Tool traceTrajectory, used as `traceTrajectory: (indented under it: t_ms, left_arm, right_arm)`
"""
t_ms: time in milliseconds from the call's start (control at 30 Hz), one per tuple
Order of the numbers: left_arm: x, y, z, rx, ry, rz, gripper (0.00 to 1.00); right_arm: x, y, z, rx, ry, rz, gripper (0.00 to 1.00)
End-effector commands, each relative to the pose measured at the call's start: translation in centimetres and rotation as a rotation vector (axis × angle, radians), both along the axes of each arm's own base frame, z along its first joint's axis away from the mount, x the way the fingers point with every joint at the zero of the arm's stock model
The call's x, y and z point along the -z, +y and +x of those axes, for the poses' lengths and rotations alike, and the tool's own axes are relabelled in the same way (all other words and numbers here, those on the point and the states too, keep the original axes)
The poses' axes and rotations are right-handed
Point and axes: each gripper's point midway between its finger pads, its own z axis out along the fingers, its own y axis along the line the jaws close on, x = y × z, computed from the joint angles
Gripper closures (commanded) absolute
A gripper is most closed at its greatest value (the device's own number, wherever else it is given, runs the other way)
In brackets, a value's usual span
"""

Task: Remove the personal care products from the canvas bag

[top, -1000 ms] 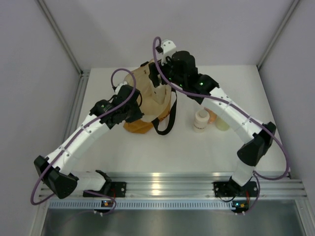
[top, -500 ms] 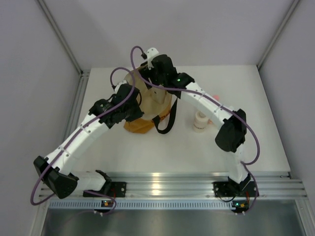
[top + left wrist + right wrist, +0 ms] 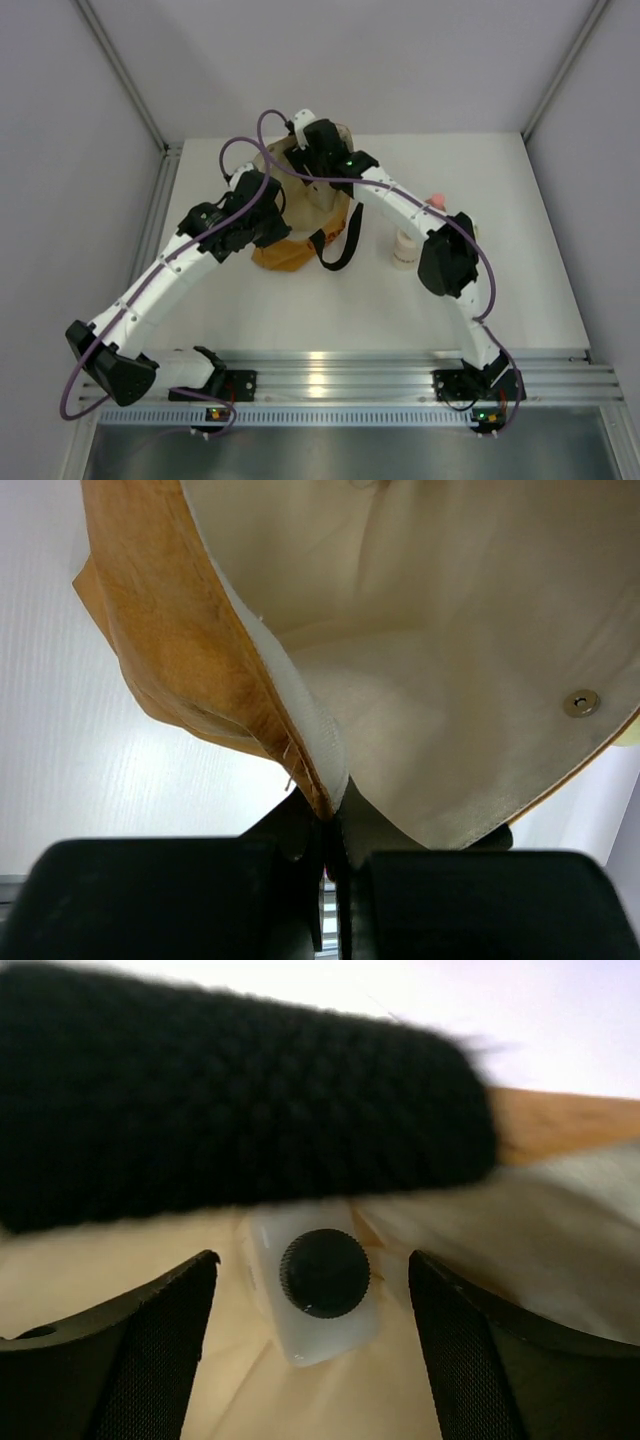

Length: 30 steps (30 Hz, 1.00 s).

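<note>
One white desk (image 3: 250, 310) is carrying everything, and one canvas bag (image 3: 278, 256) is lying toward its far left, mustard-orange outside and cream inside, with one black strap (image 3: 338, 250) looping out on the bag's right. Both arms are meeting at the bag. The left hand (image 3: 328, 825) is pinching the bag's rim, its fingers closed tight on the fabric. The right hand (image 3: 312, 1265) is reaching down into the mouth of the bag with its two fingers spread wide and gripping nothing. Between them, inside the bag, one white bottle with dark cap (image 3: 318, 1295) is lying on the cream lining. Out on the desk, right of the bag, one squat white jar (image 3: 403, 250) is standing, and the tip of one orange-pink bottle (image 3: 434, 199) is peeking out beside the right arm. One metal snap (image 3: 581, 702) is showing on the lining.
</note>
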Motion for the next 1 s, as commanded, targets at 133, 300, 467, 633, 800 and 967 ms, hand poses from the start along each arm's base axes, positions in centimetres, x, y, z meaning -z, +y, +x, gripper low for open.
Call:
traceTrajectory:
  t_ms: [133, 300, 467, 633, 800, 967]
  left_arm:
    - [-2.9, 0.6, 0.3, -0.023, -0.099, -0.039, 1.0]
    - [-3.8, 0.8, 0.5, -0.019, -0.125, -0.032, 1.0]
    - [-4.0, 0.9, 0.5, -0.023, -0.129, -0.035, 1.0]
    - [-4.0, 0.9, 0.5, -0.024, -0.132, -0.038, 1.0]
    - [-4.1, 1.0, 0.4, -0.03, -0.136, -0.042, 1.0]
    - [-4.2, 1.1, 0.4, -0.033, -0.138, -0.046, 1.0]
  right_arm:
    - [1.1, -1.2, 2.2, 0.016, -0.016, -0.046, 0.24]
    - [3.4, -0.6, 2.0, -0.014, 0.029, -0.052, 0.24]
    - [5.1, -0.4, 2.1, -0.02, 0.073, -0.028, 0.24]
    - [6.6, -0.6, 2.7, -0.027, 0.139, 0.044, 0.38]
    - [7.1, -0.6, 2.9, -0.033, 0.159, 0.059, 0.54]
    - [5.7, -0.4, 2.7, -0.043, 0.15, 0.091, 0.78]
